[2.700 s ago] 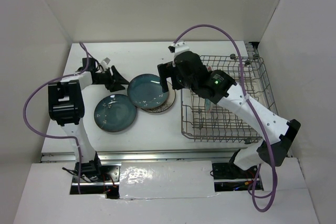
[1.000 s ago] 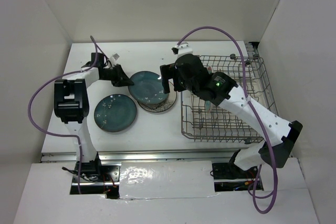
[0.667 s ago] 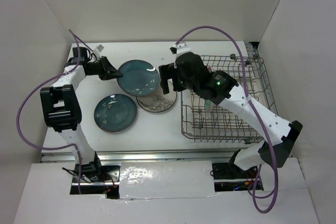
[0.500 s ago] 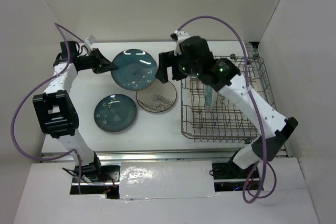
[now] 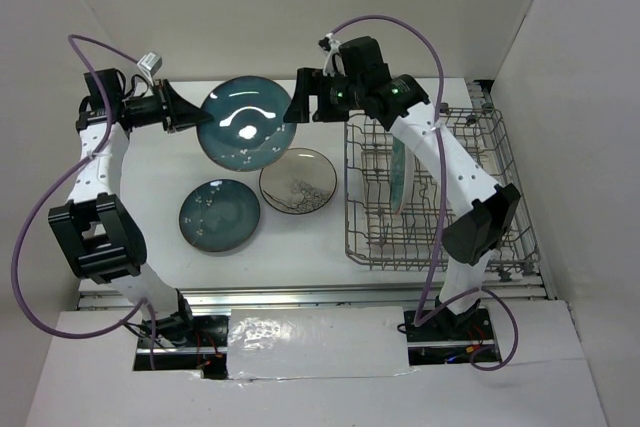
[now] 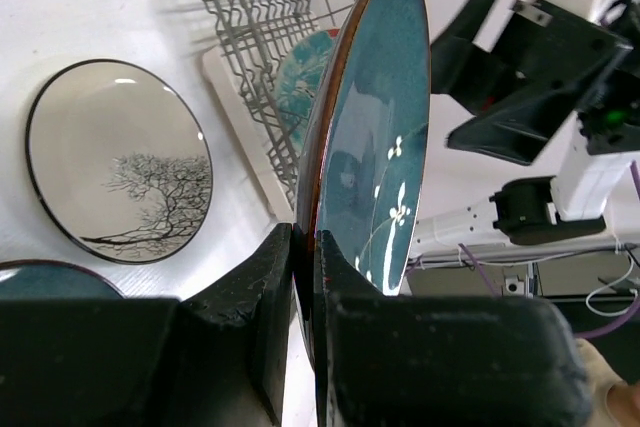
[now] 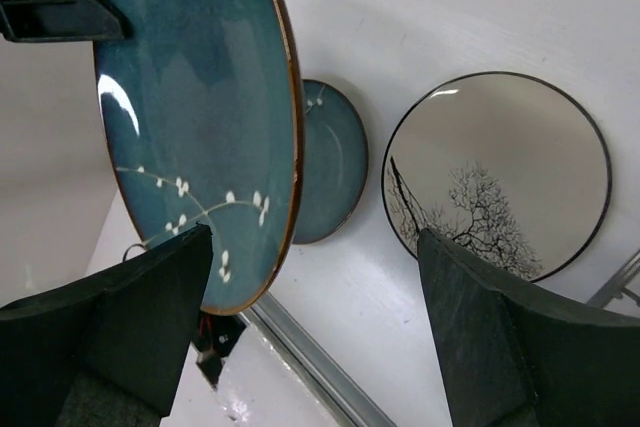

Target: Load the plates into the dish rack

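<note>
While the right gripper (image 7: pixel 312 242) gapes wide, the left gripper (image 6: pixel 306 247) has lifted its clamped teal plate (image 5: pixel 248 122).

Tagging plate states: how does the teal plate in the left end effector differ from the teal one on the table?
The held teal plate is raised, rim clamped in the left end effector; table teal plate lies flat, untouched. The open right end effector flanks the held plate's other rim; none is at the table plate. Both: round, dark teal, white flecks.
</note>
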`<state>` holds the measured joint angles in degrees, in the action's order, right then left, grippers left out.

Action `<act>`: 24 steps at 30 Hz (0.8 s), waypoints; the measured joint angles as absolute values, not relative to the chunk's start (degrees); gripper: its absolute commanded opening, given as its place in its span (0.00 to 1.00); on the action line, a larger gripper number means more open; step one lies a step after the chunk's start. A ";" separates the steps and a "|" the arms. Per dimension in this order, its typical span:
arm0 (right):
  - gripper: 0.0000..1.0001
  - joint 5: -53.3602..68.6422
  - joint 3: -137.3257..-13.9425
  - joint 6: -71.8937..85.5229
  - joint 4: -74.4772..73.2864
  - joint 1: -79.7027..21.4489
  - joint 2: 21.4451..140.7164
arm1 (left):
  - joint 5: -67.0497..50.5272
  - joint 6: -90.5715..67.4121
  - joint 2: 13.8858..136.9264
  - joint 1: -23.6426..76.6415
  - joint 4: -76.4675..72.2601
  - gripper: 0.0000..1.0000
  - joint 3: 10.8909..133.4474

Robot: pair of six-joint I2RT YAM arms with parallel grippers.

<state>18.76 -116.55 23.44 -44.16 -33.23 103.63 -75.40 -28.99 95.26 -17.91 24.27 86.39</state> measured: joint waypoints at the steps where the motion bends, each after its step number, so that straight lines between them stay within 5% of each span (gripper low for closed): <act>1: 0.87 19.53 -116.57 23.62 -44.03 -33.21 104.07 | -75.77 -28.99 95.09 -17.85 24.29 0.00 86.61; 6: 0.75 23.75 -116.57 24.93 -42.46 -33.26 104.73 | -77.01 -30.24 93.82 -17.82 24.10 0.00 86.67; 10: 0.39 27.68 -115.98 26.20 -39.75 -33.52 104.77 | -77.49 -30.48 93.08 -17.82 23.83 0.00 86.67; 15: 0.26 30.44 -115.39 27.20 -38.52 -33.98 104.88 | -78.22 -30.41 92.68 -17.91 23.77 0.00 86.61; 18: 0.00 30.20 -115.13 28.67 -38.46 -33.93 104.88 | -78.74 -30.02 92.07 -18.11 23.38 0.00 86.21; 21: 0.00 29.50 -114.34 30.41 -38.09 -33.47 104.92 | -78.63 -28.60 90.87 -18.15 22.41 0.01 86.15; 22: 0.00 29.74 -114.32 30.57 -38.02 -33.43 104.92 | -78.46 -28.45 90.61 -18.17 22.28 0.28 86.15; 24: 0.00 29.61 -114.32 30.09 -37.80 -33.50 104.53 | -78.98 -28.77 90.54 -18.26 22.59 0.57 86.15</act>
<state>29.61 -114.32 30.09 -37.80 -33.50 104.53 -78.98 -28.77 90.54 -18.26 22.59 86.15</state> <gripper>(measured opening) 0.070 0.341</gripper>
